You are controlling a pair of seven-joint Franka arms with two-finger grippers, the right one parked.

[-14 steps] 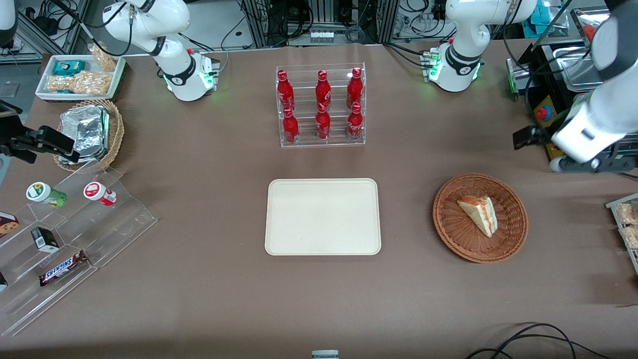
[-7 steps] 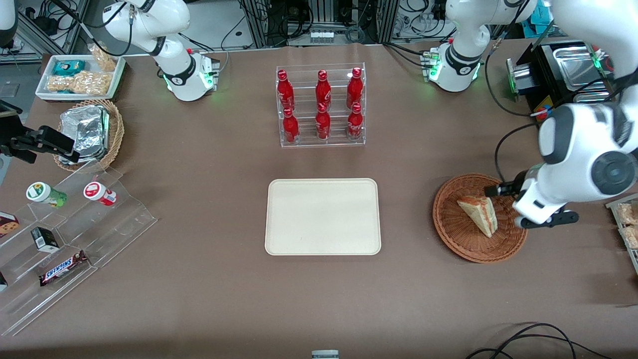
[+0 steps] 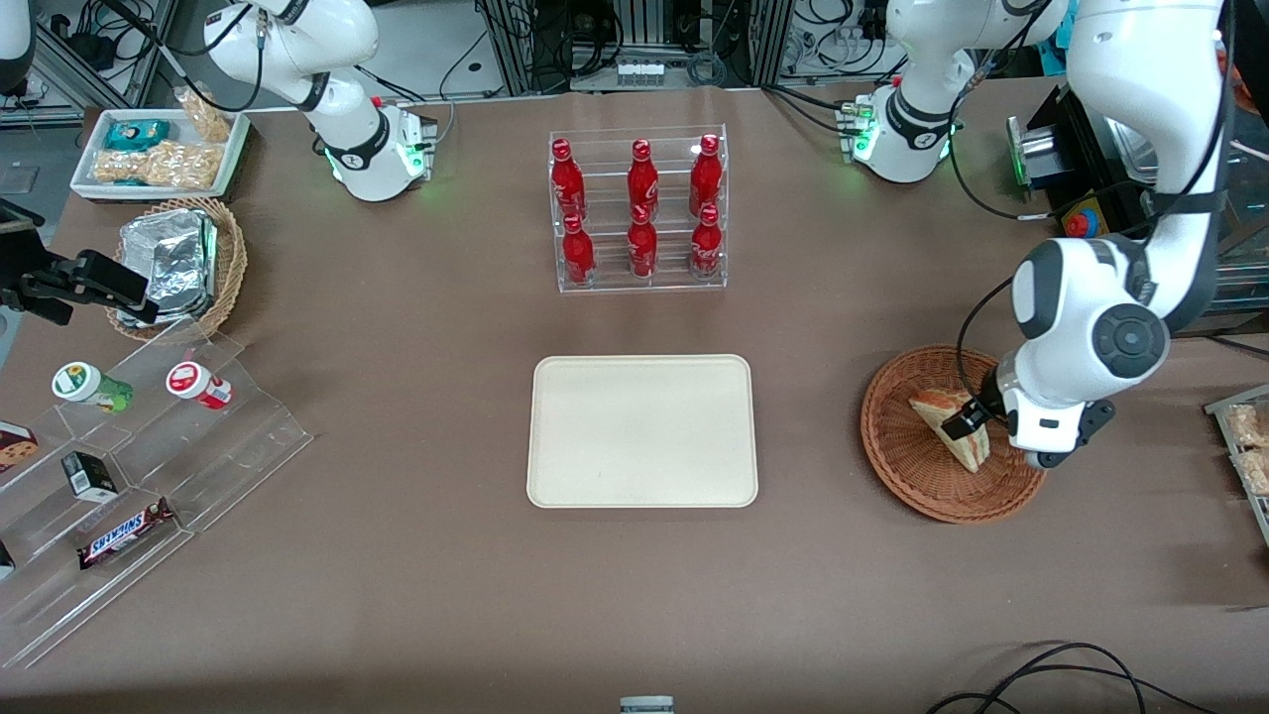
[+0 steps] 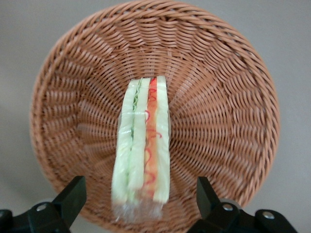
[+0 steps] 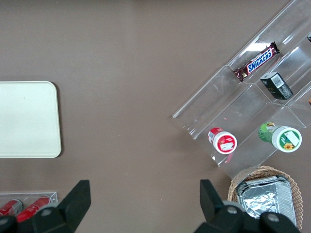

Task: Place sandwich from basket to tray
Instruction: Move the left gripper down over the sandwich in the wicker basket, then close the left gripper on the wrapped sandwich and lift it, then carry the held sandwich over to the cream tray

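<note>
**Lined up over the sandwich, grasp not yet made**

Brown tabletop; sandwich [image 4: 142,145] lies in the basket [image 4: 233,97], tray [image 3: 642,431] bare, toward the parked arm. My gripper [image 4: 141,206] hovers above the wedge, fingers [image 4: 73,194] spread, straddling it. Next, I judge: descend, pinch gently across the bread faces.

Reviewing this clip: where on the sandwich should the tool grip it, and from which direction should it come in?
Probably from above, closing on the two bread faces. The sandwich stands on edge in the basket, layers facing up, so the flat white sides suit the pads. The tool hangs open over the wedge's wide end, one finger on each side.
</note>
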